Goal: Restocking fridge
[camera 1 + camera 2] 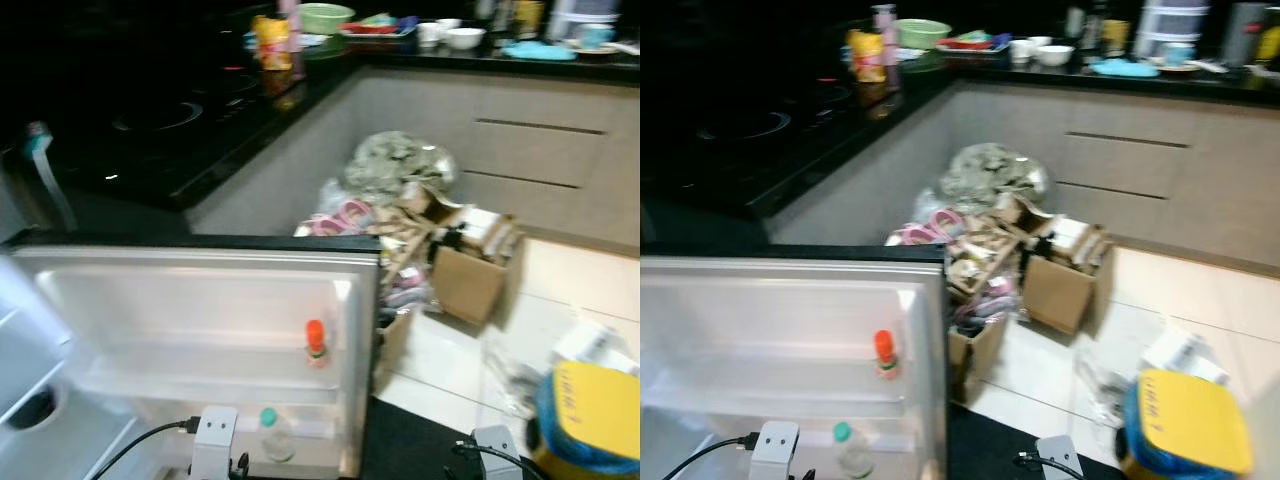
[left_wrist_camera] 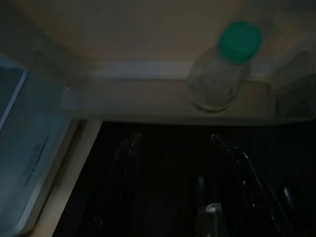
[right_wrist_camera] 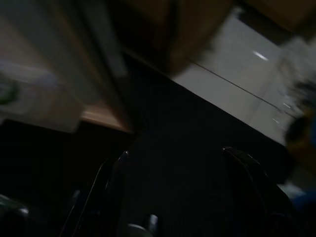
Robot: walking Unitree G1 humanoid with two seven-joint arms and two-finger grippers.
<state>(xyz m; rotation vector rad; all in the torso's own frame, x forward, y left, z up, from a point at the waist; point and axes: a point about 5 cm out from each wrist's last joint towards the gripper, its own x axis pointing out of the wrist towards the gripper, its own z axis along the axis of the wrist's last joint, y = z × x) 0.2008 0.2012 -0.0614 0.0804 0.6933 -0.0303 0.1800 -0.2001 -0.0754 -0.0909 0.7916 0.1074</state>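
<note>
The white fridge door (image 1: pixel 200 300) stands swung open before me, its inner shelves facing up. A small bottle with an orange cap (image 1: pixel 315 343) stands on the upper door shelf. A clear bottle with a green cap (image 1: pixel 268 432) sits on the lower door shelf, also in the left wrist view (image 2: pixel 222 74). My left gripper (image 2: pixel 175 148) is open just short of that green-capped bottle, with nothing between its fingers. My right gripper (image 3: pixel 175 158) is open over the dark mat (image 3: pixel 197 148) beside the door's edge.
A blue container with a yellow lid (image 1: pixel 590 415) sits on the floor at right. Cardboard boxes and stuffed bags (image 1: pixel 420 235) are piled against the grey cabinets. A black counter (image 1: pixel 150 130) with a cooktop runs along the left, carrying bowls and packets at the back.
</note>
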